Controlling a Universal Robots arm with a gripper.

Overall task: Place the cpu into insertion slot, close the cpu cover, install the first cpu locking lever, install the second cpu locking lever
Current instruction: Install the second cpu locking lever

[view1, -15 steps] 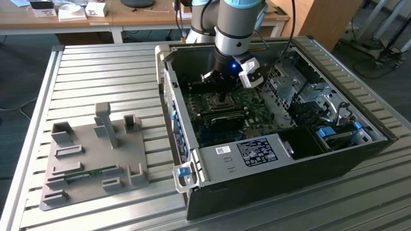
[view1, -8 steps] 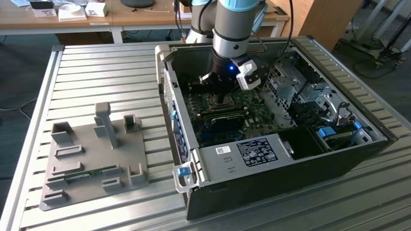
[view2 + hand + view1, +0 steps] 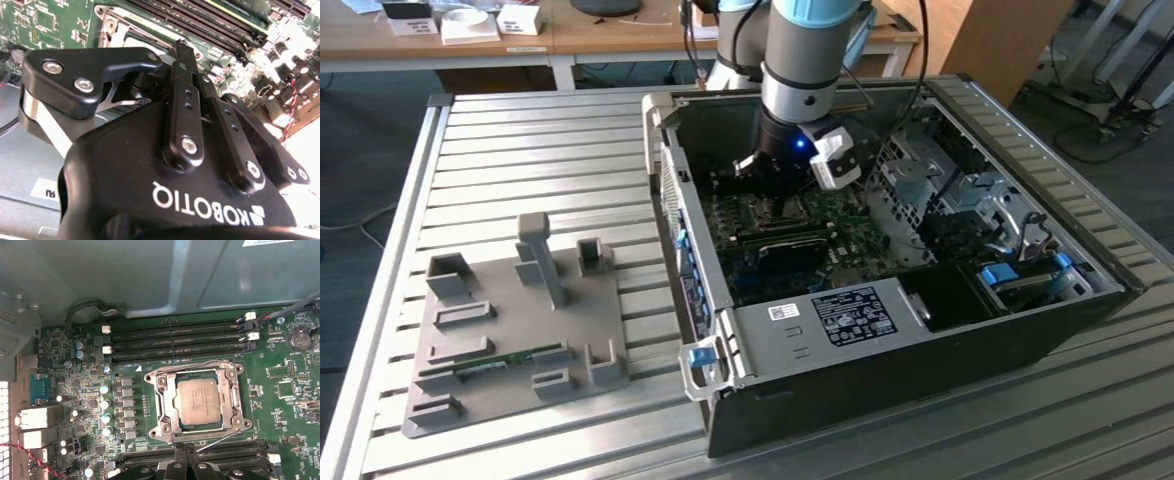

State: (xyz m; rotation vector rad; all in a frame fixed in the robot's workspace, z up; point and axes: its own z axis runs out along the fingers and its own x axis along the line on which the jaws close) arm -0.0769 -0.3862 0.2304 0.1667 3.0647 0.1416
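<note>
Hovering over the motherboard, the gripper point(image 3: 181, 50) shows its fingers pinched together, empty. The cpu point(image 3: 198, 401) sits in the insertion slot point(image 3: 162, 427), the cpu cover point(image 3: 169, 405) apparently down; locking levers look next, demanding precise hooking.

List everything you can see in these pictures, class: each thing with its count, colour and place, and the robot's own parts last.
PC case: one, black, open on the slatted table.
Table: one, silvery, under the case.
Motherboard: one, green, inside the case.
Cpu: one, silvery-grey, lying in the insertion slot.
Insertion slot: one, silvery rim, mid-board between the memory slots.
Cpu cover: one, silvery frame, down around the cpu.
Memory slots: several, black, in rows on two sides of the socket.
Fixture: one, grey, on the table at the exterior view's left.
Desk: one, wooden, behind the table.
Arm: one, grey, reaching into the case.
Gripper: one, black, fingers together, above the socket.
</note>
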